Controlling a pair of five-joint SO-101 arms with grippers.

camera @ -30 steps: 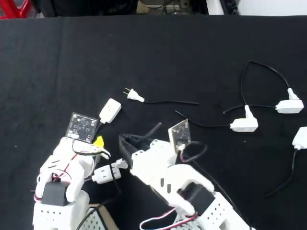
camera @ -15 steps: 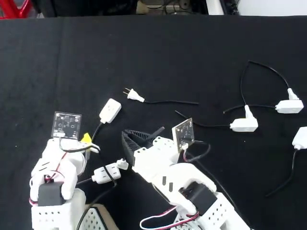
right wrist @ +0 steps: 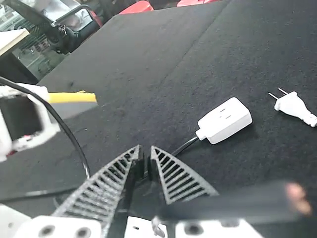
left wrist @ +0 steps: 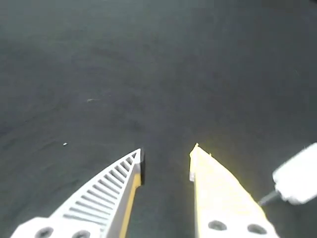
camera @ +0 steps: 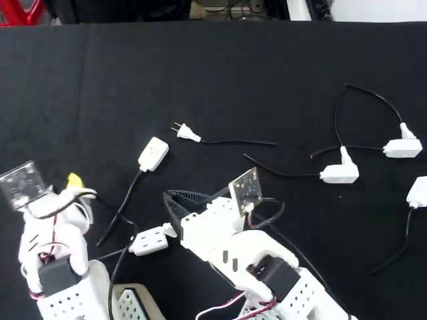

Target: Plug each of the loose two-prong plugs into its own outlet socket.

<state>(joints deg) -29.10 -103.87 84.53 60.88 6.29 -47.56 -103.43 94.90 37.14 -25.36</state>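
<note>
A black cloth covers the worktop (camera: 220,73). Past its far left corner stands a red frame (camera: 20,12). Beyond the far edge lies dark clutter with cables (camera: 227,9), and past the far right corner a white surface (camera: 373,10). A tan board (camera: 148,308) shows at the near edge.

Left pincer (left wrist: 166,161) spread apart, right pincer (right wrist: 146,157) tips nearly pressed together.
</note>
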